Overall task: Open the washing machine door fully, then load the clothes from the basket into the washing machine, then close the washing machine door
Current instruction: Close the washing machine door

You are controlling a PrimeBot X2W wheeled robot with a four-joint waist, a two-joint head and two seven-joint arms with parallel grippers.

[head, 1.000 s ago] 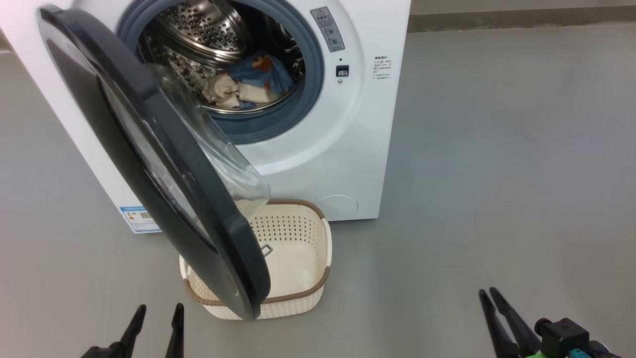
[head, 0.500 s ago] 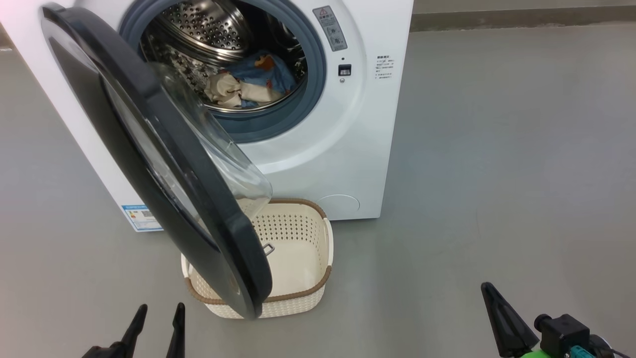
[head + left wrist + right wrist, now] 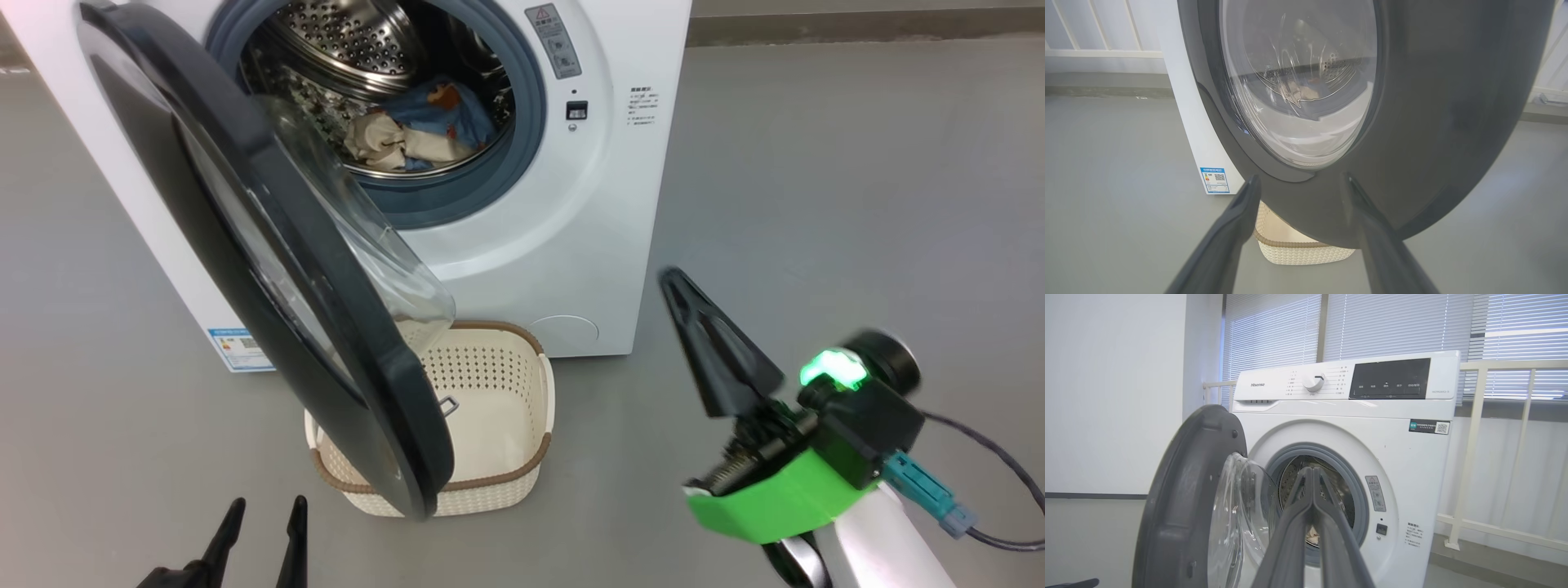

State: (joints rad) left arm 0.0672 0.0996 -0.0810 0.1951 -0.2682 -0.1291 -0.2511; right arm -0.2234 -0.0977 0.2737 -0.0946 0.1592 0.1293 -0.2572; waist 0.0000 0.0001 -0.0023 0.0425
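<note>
The white washing machine (image 3: 563, 245) (image 3: 1396, 457) stands with its black-rimmed door (image 3: 269, 269) (image 3: 1433, 122) (image 3: 1180, 498) swung open toward me. Blue bear-print and cream clothes (image 3: 416, 131) lie inside the steel drum. Under the door's lower edge sits the cream basket (image 3: 490, 416) (image 3: 1294, 251), nothing lying in the part I can see. My left gripper (image 3: 261, 510) (image 3: 1300, 179) is open at the lower left, fingers just short of the door's outer face. My right gripper (image 3: 673, 282) (image 3: 1312, 471) is shut on nothing, raised to the right of the machine and pointing at the drum opening.
Bare grey floor (image 3: 857, 204) stretches to the right of the machine. A white railing (image 3: 1478, 416) and blinds stand behind the machine, a white wall (image 3: 1114, 396) to one side. A blue label (image 3: 238, 347) sits low on the machine's side.
My right gripper closed, then rose from the lower right corner up toward the machine. The left gripper stayed put. The camera shifted slightly.
</note>
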